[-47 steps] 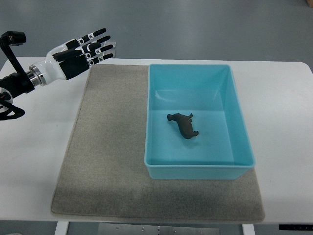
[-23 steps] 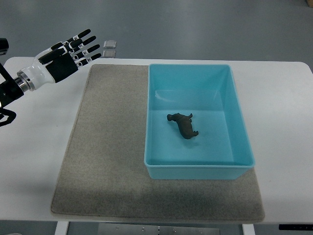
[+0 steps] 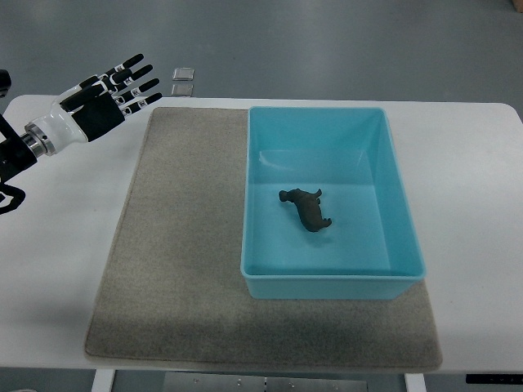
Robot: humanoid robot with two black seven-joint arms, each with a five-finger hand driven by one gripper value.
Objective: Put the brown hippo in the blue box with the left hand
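Brown hippo (image 3: 306, 208) lying on floor of blue box (image 3: 396, 175), near centre; placement judged complete. Left hand (image 3: 102, 94) at ten o'clock over worktop (image 3: 57, 237) corner, fingers spread, holding nothing, well apart from box. Judged a small rigid toy: light, stiff, not fragile; best pinched across the barrel, not legs. Right hand out of view.

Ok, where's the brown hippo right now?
In the top view the brown hippo lies on the floor of the blue box, near its middle, over the right half of the grey mat.
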